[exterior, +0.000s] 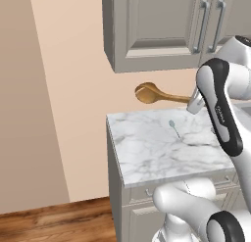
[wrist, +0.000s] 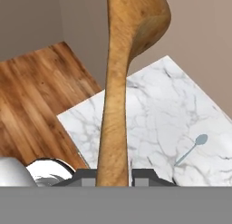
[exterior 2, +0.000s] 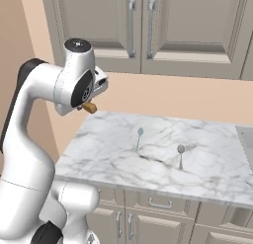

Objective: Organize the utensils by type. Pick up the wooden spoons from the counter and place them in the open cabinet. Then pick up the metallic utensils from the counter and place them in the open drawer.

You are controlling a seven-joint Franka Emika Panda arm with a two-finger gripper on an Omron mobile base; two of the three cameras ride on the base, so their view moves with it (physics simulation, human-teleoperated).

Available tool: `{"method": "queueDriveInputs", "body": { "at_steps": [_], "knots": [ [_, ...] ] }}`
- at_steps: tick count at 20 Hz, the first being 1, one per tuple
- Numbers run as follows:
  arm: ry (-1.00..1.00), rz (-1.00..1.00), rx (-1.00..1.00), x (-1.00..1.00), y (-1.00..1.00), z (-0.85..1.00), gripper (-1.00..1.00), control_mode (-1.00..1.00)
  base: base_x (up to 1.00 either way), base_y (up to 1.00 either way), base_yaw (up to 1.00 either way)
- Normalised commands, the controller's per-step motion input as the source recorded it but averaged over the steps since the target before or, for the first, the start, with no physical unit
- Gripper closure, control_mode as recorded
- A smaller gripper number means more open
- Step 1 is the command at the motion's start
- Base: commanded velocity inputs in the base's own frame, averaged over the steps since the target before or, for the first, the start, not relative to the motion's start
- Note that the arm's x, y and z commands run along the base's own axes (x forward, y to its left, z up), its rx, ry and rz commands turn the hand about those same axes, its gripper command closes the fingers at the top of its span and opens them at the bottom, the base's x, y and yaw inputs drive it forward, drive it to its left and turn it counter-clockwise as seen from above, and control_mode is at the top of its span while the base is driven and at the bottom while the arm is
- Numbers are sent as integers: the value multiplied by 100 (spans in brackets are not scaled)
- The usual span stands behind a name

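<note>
My gripper [exterior: 192,103] is shut on the handle of the large orange-brown wooden spoon [exterior: 148,93] and holds it in the air above the counter's [exterior: 147,155] back left corner, below the upper cabinets. The spoon's round bowl points left, short of the counter's edge. In the hand view the spoon [wrist: 118,82] runs straight up from between the fingertips [wrist: 144,175]. The right base view shows just its handle end [exterior 2: 90,107] under the hand. A teal spoon [exterior 2: 140,136] and a silver-grey spoon [exterior 2: 180,154] lie on the marble. The open cabinet and open drawer are out of view.
Closed upper cabinets [exterior: 157,30] with bar handles hang just above the held spoon. A beige wall [exterior: 73,89] stands to the left, wood floor [exterior: 54,221] below. Closed drawer fronts [exterior 2: 158,202] run under the slab.
</note>
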Motion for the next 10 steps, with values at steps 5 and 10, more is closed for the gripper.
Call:
{"method": "queueDriveInputs", "body": {
  "at_steps": [5,10],
  "knots": [
    [0,0,0,0,0,0,100,100,-31,-4,0],
    [0,0,0,0,0,0,100,100,-38,-13,0]
  ]
}}
